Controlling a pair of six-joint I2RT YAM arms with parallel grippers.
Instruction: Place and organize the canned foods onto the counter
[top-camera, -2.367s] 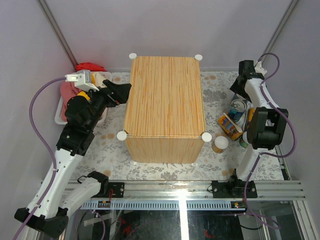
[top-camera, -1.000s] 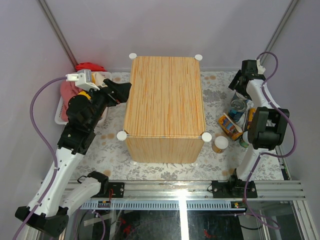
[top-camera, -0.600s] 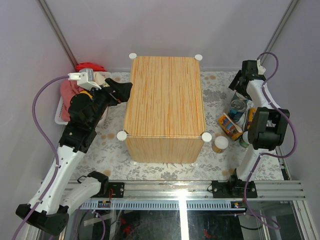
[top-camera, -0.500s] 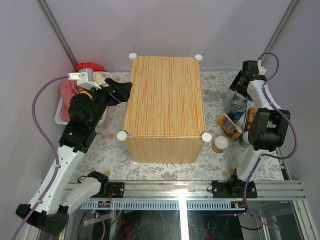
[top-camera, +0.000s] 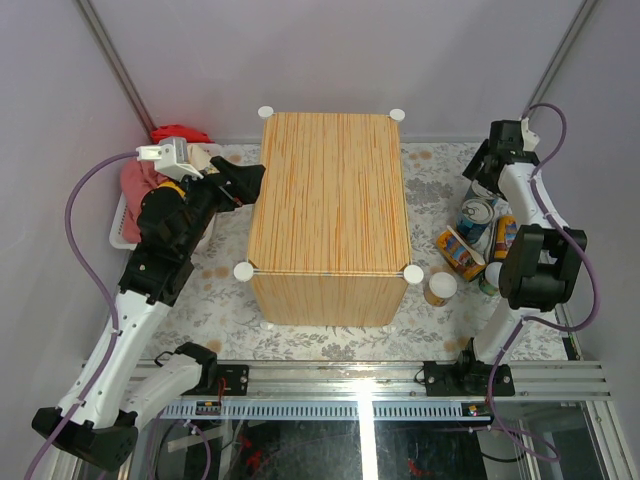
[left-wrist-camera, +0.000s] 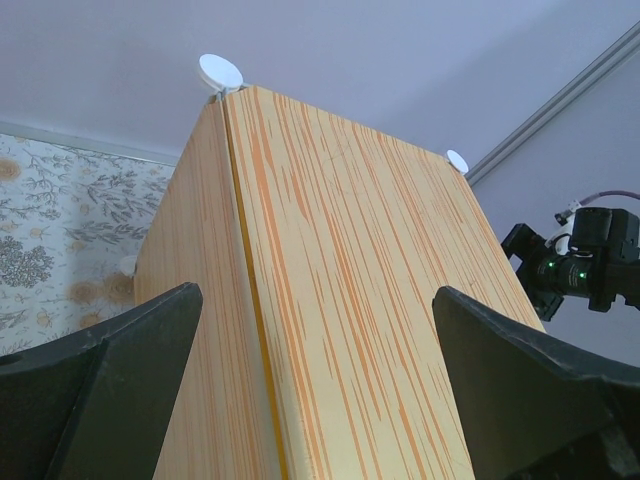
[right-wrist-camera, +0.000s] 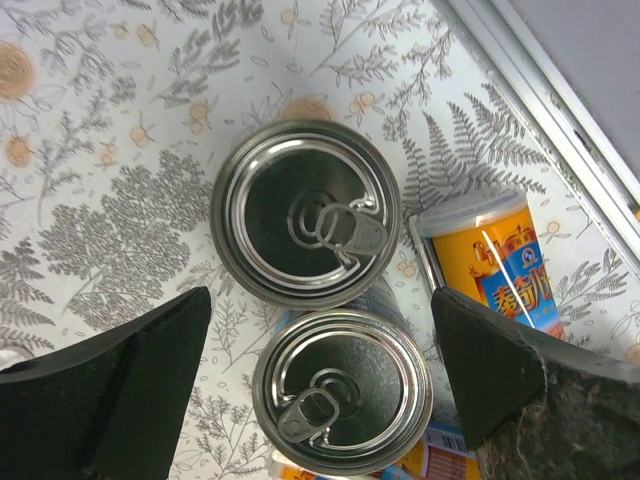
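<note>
Covering the floor of your cell is the floral-patterned mat (top-camera: 440, 170). At its middle stands the large light wood-grain box (top-camera: 330, 205) with round white knobs at its corners.

Your white-and-black left arm (top-camera: 160, 250) reaches in from the left. The left jaws are spread wide and hold nothing. They sit by the far left side of the box, and in the wrist view the black fingers (left-wrist-camera: 110, 390) frame the long left edge of its top surface.

Your right arm (top-camera: 530, 260) rises on the right. The right jaws are just as wide and just as empty, and they point down at the mat, with a dark finger (right-wrist-camera: 120, 400) on either side of two cans.

All the cans you can see lie on the mat to the right of the box:
- Two round silver-topped cans stand upright with their pull rings up, the farther one (right-wrist-camera: 305, 213) just beside the nearer one (right-wrist-camera: 342, 388). You cannot tell whether they touch.
- An orange-yellow can with a white plastic lid (right-wrist-camera: 490, 255) lies tipped on its side beside them.
- A second orange-yellow can (top-camera: 459, 252) lies on its side nearer the box.
- A small white-lidded can (top-camera: 440, 288) stands upright just beside the box's near right knob (top-camera: 413, 273).
</note>
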